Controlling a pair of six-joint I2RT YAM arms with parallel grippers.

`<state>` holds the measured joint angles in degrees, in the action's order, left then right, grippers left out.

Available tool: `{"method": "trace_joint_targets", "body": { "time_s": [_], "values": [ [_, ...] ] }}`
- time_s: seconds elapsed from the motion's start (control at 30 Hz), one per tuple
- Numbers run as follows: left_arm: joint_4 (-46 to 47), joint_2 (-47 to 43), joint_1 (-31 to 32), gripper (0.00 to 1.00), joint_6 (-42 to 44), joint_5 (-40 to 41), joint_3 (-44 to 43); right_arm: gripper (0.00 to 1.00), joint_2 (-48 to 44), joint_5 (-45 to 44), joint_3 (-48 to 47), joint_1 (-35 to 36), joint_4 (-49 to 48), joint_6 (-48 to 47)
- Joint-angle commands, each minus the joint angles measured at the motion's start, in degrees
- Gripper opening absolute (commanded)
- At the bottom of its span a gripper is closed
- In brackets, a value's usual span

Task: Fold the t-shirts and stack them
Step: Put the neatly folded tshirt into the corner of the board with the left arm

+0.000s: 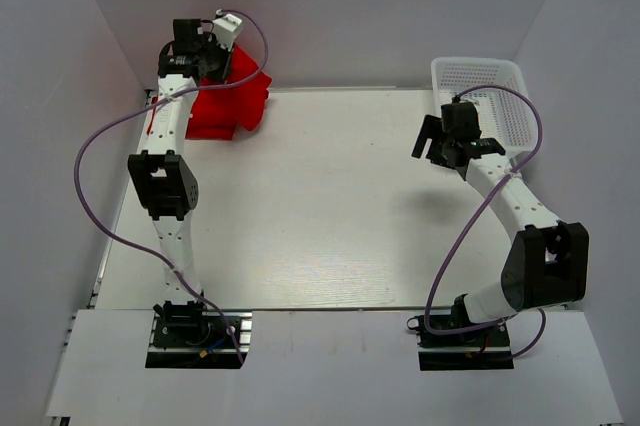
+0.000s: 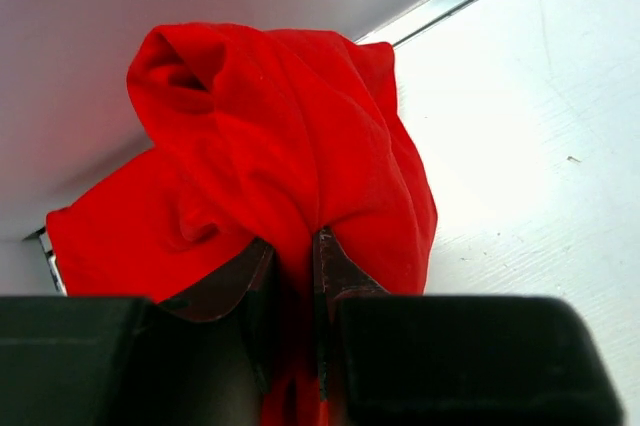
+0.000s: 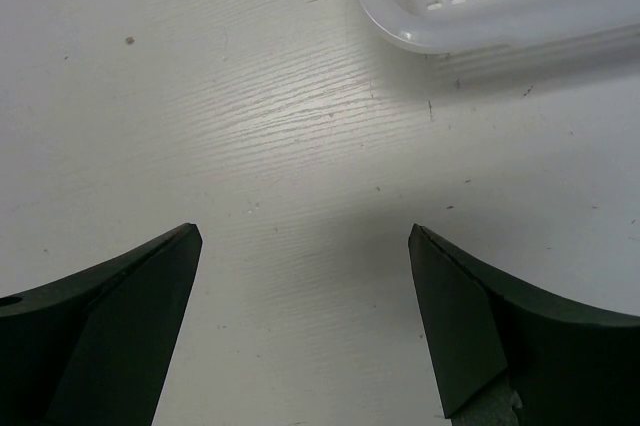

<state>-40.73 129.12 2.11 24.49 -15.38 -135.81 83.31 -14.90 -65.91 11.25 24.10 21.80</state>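
A bright red t-shirt (image 1: 232, 99) lies bunched at the table's far left corner, against the back wall. In the left wrist view the t-shirt (image 2: 270, 146) hangs crumpled right in front of the camera. My left gripper (image 2: 292, 246) is shut on a fold of this cloth; from above it (image 1: 205, 54) sits over the pile. My right gripper (image 3: 305, 236) is open and empty above bare table; from above it (image 1: 437, 141) is beside the basket. No other t-shirt can be told apart.
A white plastic mesh basket (image 1: 510, 86) stands at the far right; its corner shows in the right wrist view (image 3: 420, 36). White walls enclose the table (image 1: 320, 206) on the left, back and right. A purple cable loops from each arm.
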Motion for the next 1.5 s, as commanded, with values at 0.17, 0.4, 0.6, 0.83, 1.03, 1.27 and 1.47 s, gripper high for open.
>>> {"method": "trace_joint_targets", "body": {
  "time_s": [0.17,0.4,0.6,0.83,1.03,1.27,1.47],
  "values": [
    [3.5,-3.9,-2.5,0.00,-0.1,-9.4,-3.9,0.90,-0.4,-0.9,-4.1,-0.2,1.4,-0.4],
    [8.0,-4.4,-5.6,0.00,-5.9,-12.6,-4.9,0.90,1.4,0.7,-6.1,0.0,1.6,0.2],
    [8.0,-4.4,-8.3,0.00,-6.6,-14.9,-4.4,0.90,3.3,2.3,-7.2,0.1,2.3,1.0],
    [8.0,-3.3,-11.9,0.00,-6.6,-17.8,-3.3,0.90,5.1,4.0,-9.4,0.3,3.0,2.0],
    [8.0,0.7,-14.1,0.00,-6.6,-18.8,-2.2,0.90,6.5,3.4,-11.9,0.3,4.2,2.4],
    [8.7,4.5,-16.4,0.00,-6.6,-16.8,-2.2,0.90,8.9,2.5,-16.3,0.4,7.3,3.0],
    [9.8,5.0,-17.0,0.47,-6.6,-1.0,-1.6,0.90,10.7,2.2,-18.9,0.4,8.6,3.2]
  ]
}}
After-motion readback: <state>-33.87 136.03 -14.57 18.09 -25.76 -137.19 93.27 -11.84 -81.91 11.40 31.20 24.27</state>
